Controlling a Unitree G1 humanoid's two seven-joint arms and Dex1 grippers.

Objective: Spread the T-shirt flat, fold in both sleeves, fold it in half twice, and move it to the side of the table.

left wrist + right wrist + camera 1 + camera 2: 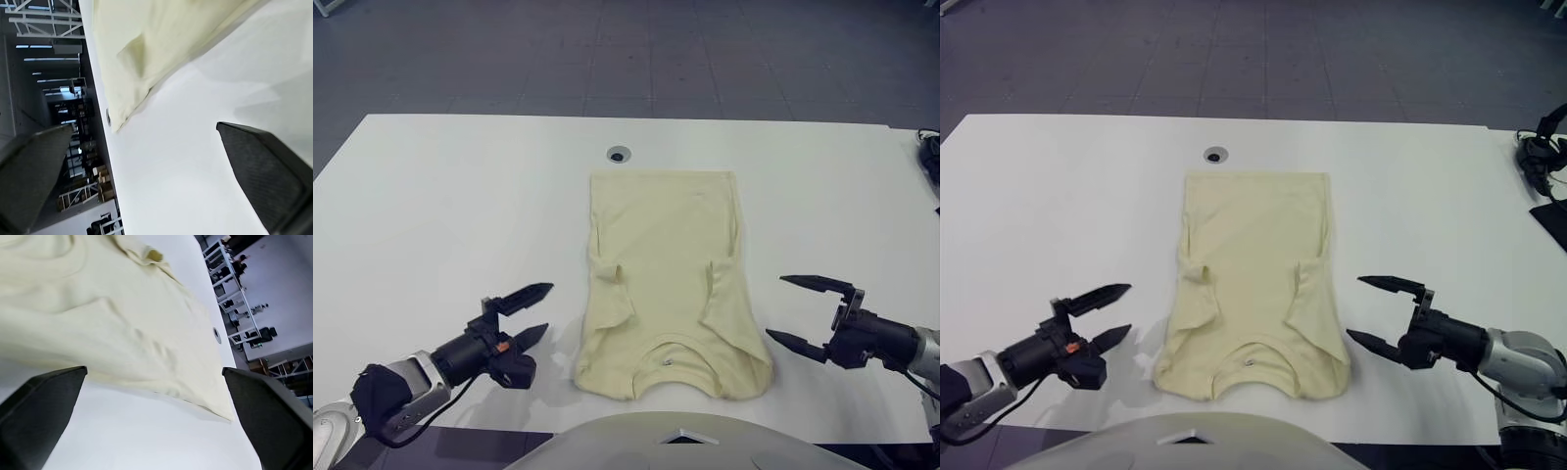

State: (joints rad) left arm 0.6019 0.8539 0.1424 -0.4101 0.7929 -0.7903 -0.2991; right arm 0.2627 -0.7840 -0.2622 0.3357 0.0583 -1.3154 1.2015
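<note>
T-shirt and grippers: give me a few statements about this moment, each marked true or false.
1. Both sleeves of the T-shirt are folded in onto its body. True.
2. The left gripper is shut on the shirt's edge. False: it is open and sits apart from the shirt, over the table.
3. The collar lies at the end nearest the robot. True.
4. The shirt is already folded in half. False: it lies at full length, with the hem at the far end.
5. The right gripper is open beside the shirt, not touching it. True.
</note>
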